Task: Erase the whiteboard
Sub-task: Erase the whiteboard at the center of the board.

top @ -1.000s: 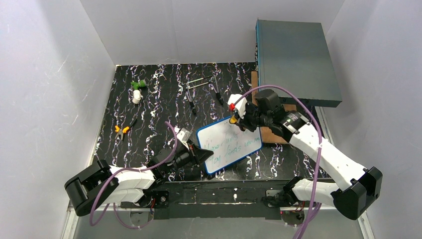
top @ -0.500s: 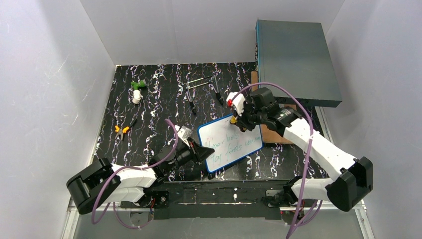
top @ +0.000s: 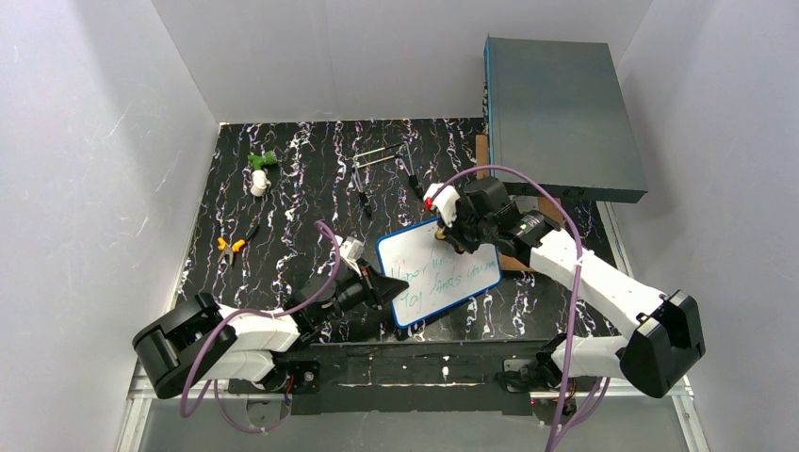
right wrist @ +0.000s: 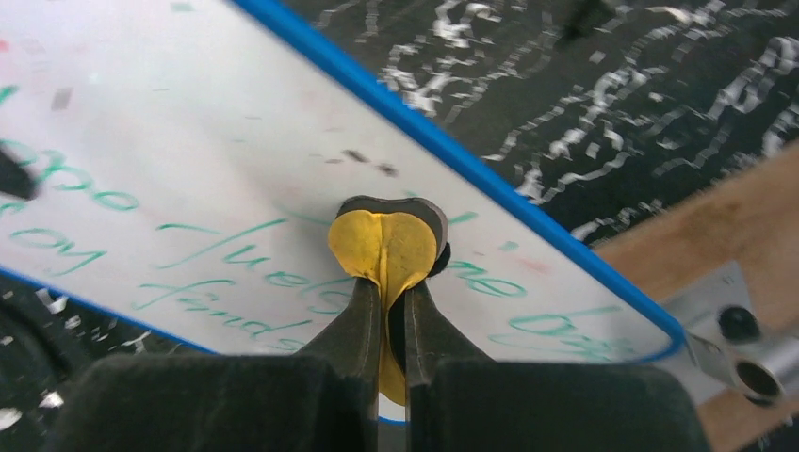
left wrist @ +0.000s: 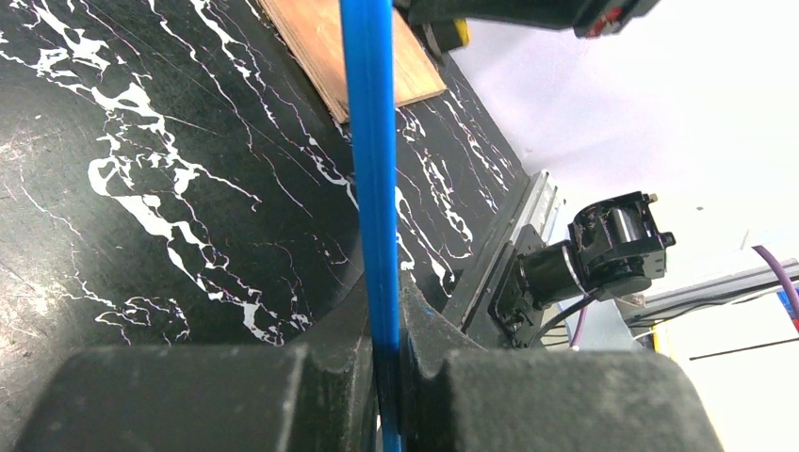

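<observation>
Barely begun, judging by the marks. Covered in green handwriting across most of the whiteboard (top: pixel 436 273), two lines legible from above, with a few faint red flecks near the far long edge. Bare-looking only in a broad band along that edge; cannot tell whether wiped or never written on. Nearly all of the wiping yet to do.

Lies close to the near edge of the table (top: pixel 283 188), right of centre, turned askew, far right corner just beside a wooden plank (top: pixel 516 256). Pinched at the left short edge by the left gripper (left wrist: pixel 382 377), clamped tight on the blue frame, seen edge-on as a thin bright strip between the dark jaws. Met from above, near the far long edge, by the right gripper (right wrist: pixel 388 292), closed firmly on a yellow eraser pad (right wrist: pixel 382 247) that appears to touch the writing.

Smooth, glossy white face; blue plastic frame with rounded corners. Soft, spongy-looking pad, folded into a heart-like lobe, dark backing behind the yellow. Matt black table top with white marble veining. Flat, pale brown, raw-looking plank.
</observation>
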Robot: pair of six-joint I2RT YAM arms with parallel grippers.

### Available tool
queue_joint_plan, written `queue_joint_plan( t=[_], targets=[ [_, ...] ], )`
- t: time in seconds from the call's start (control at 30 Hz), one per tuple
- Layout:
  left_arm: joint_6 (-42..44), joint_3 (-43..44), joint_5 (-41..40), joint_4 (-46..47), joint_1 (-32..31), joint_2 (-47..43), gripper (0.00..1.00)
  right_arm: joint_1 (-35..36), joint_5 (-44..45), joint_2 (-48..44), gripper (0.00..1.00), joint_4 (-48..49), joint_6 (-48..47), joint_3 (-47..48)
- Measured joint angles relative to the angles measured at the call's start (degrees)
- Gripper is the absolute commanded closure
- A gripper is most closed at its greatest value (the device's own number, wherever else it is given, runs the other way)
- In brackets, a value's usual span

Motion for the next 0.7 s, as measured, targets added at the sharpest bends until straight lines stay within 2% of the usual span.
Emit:
queue_joint_plan(
  t=[0.13, 0.23, 0.47, 0.7],
  targets=[
    [-0.4, 0.4, 0.2, 0.6, 0.1, 1.1, 1.00, -1.9, 3.8, -0.1, 0.99, 1.6, 1.7, 0.0],
    [-0.6, 0.5, 0.3, 0.7, 0.2, 1.5, 1.00, -2.1, 3.1, 0.0, 0.99, 1.7, 1.7, -0.2],
    [-0.8, 0.5, 1.9, 0.2, 0.3, 1.2, 1.00, 1.4, -6.3, 0.5, 0.99, -4.3, -4.2, 0.2],
    [-0.6, 0.5, 2.3, -2.6, 0.3, -1.5, 1.00, 1.0, -0.9, 1.0, 0.99, -4.7, -1.6, 2.7]
  ],
)
